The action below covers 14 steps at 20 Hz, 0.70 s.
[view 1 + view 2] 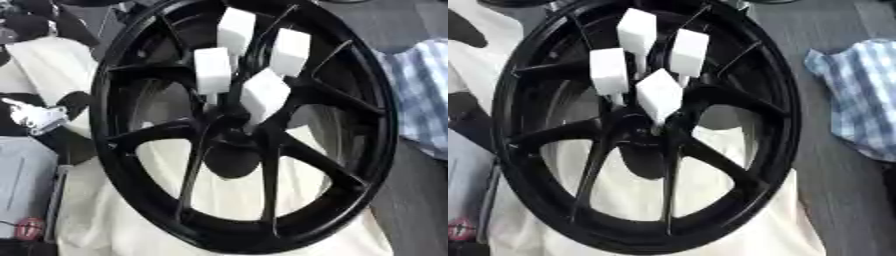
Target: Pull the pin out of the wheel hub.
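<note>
A black spoked wheel [367, 150] fills both views, tilted on a white cloth [227, 190]. Several pins with white block heads stand in its hub [229, 125]: one at the top [236, 25], one at the right [290, 50], one at the left [212, 70] and the lowest [264, 94] nearest the hub centre. At the left edge a black and silver part [39, 116], apparently my left hand, sits outside the rim and touches no pin. My right hand shows in neither view.
A blue and white checked cloth [859, 100] lies on the dark surface to the right of the wheel. A grey box [22, 175] and a small red thing [28, 227] sit at the lower left. Black shapes [35, 20] fill the upper left corner.
</note>
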Motion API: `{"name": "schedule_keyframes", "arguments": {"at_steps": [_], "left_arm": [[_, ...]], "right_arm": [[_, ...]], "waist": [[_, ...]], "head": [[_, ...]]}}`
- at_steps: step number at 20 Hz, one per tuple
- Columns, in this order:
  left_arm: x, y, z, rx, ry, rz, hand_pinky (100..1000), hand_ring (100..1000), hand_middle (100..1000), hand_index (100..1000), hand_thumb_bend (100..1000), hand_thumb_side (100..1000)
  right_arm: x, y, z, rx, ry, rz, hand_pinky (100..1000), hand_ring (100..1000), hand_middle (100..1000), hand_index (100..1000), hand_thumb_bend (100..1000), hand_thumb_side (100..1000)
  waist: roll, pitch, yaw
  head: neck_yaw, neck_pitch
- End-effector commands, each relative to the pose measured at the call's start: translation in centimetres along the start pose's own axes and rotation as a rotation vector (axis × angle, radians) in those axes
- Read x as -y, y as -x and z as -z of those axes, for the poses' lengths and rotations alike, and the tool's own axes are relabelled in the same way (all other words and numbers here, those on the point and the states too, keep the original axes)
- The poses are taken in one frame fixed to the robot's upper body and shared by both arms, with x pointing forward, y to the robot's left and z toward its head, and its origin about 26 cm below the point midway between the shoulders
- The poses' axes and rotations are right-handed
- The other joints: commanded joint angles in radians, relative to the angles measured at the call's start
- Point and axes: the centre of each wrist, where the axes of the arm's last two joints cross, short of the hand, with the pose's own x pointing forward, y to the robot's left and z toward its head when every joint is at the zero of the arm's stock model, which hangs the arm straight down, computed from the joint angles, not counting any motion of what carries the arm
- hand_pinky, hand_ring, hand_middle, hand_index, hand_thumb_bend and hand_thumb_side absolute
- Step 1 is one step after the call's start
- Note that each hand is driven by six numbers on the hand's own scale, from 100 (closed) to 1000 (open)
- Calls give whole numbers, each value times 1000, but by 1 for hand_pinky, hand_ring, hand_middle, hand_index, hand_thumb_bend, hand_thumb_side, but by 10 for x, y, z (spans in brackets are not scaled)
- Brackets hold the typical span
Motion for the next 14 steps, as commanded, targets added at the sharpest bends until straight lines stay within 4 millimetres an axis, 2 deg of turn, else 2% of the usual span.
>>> {"name": "schedule_keyframes", "arguments": {"at_steps": [1,8,14], "left_arm": [[-14,-7,7,2,11,-11,817,771,717,820,269,647],[-32,-9,31,-24,30,-73,819,771,719,824,268,642],[-47,-2,47,-46,52,-98,819,770,718,823,267,636]], "right_arm": [[5,-6,6,13,-35,-32,915,838,650,764,100,501],[5,-6,7,14,-50,-30,916,839,651,765,100,500],[4,-6,8,11,-52,-28,917,840,651,764,100,499]], "waist": [[3,-29,-4],[13,-30,-18],[21,-25,-26]], "head": [[0,-18],[5,-30],[17,-33]]}}
